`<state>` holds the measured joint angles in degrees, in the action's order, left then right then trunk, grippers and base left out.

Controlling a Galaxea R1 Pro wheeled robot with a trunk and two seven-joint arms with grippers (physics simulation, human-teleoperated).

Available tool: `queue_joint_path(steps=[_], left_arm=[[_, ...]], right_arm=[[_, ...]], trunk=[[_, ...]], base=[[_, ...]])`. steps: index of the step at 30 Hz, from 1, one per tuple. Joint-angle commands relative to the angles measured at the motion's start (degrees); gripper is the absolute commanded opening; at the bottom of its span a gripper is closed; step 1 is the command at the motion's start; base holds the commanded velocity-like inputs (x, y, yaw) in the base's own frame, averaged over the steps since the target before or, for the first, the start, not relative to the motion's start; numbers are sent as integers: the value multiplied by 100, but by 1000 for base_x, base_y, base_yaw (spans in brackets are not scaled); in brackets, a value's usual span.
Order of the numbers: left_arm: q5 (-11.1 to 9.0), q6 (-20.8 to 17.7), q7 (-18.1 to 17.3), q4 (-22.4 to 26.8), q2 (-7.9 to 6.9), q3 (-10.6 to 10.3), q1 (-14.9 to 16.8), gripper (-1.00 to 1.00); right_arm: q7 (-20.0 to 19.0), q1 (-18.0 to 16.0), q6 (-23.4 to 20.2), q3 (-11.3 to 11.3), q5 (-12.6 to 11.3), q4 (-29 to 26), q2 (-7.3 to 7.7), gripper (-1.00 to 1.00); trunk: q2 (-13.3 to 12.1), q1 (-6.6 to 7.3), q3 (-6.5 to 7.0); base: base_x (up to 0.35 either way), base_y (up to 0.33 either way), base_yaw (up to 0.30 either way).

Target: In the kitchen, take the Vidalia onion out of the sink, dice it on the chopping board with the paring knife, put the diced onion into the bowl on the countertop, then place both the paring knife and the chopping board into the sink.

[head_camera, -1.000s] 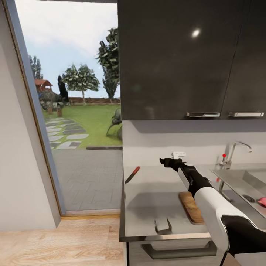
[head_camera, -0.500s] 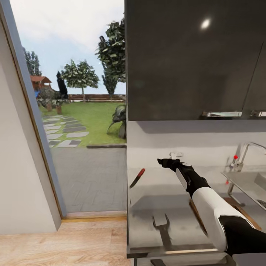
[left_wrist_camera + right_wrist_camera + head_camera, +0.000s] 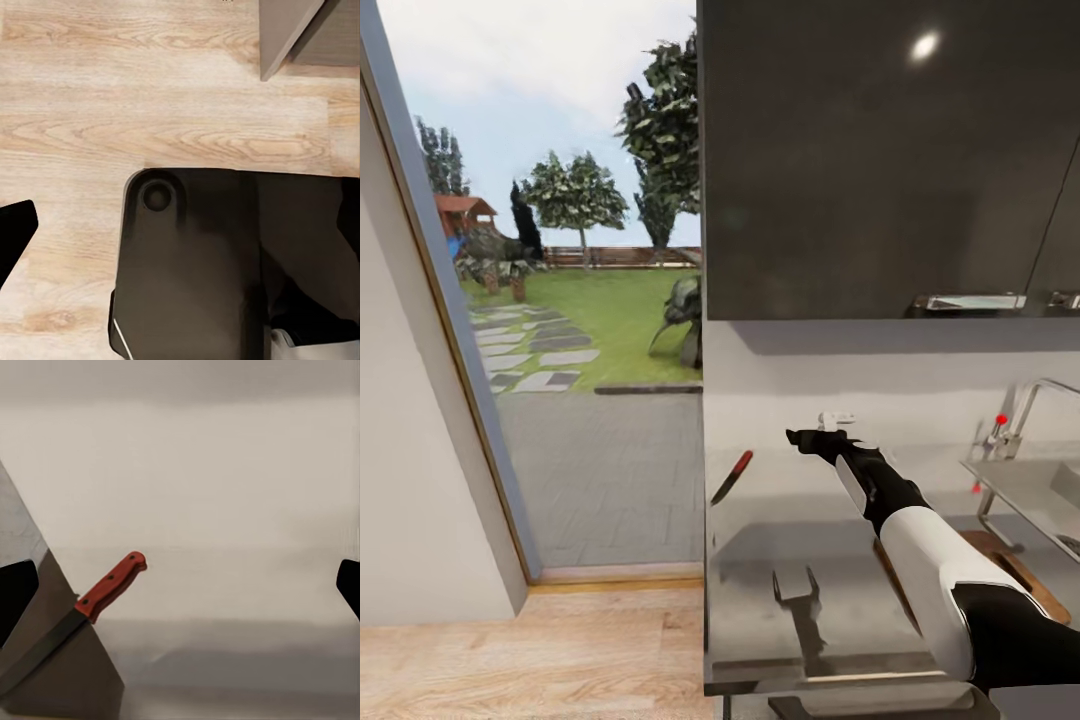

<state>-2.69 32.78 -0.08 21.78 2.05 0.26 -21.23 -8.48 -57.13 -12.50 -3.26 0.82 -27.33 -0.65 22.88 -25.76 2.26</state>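
Observation:
The paring knife [image 3: 732, 476], red handle and dark blade, lies at the left end of the grey countertop [image 3: 790, 530] with its blade over the edge. In the right wrist view the paring knife [image 3: 105, 589] is ahead and off to one side. My right gripper [image 3: 807, 438] hovers open over the countertop, beyond and right of the knife, and its fingertips [image 3: 16, 592] stand wide apart with nothing between them. The chopping board [image 3: 1015, 565] is partly hidden behind my right forearm. The sink [image 3: 1032, 482] shows at the right edge. The onion is out of view. A small white thing [image 3: 836, 420], part of my right arm, peeks from behind the gripper.
Dark wall cabinets [image 3: 880, 160] hang over the counter, and the chrome tap [image 3: 1028, 405] with a red knob stands by the sink. An open doorway [image 3: 590, 330] to a garden is left of the counter. The left wrist view looks down on wooden floor [image 3: 150, 112] and my dark base [image 3: 195, 262].
The head view has swung left, so the sink and board slid toward the right edge and the onion left the picture. My right arm holds its pose, still open.

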Motion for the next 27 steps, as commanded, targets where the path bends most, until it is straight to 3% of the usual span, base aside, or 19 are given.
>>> queue_joint_path(steps=[1, 11, 27], left_arm=[[-28, 13, -2, 10, 3, 1, -4, 100], [-30, 14, -1, -7, -2, 1, -4, 100], [-38, 9, -1, -8, 4, 1, -4, 100]], right_arm=[[-33, 0, -33, -34, 36, -9, -5, 100], [-39, 0, -33, -40, 141, -27, 3, 100], [-48, 0, -16, -35, 147, -35, -3, 100]], trunk=[[4, -2, -10], [4, -2, -103], [4, -2, -250]], base=[[0, 0, 0], [8, 5, 0], [82, 99, 0]])
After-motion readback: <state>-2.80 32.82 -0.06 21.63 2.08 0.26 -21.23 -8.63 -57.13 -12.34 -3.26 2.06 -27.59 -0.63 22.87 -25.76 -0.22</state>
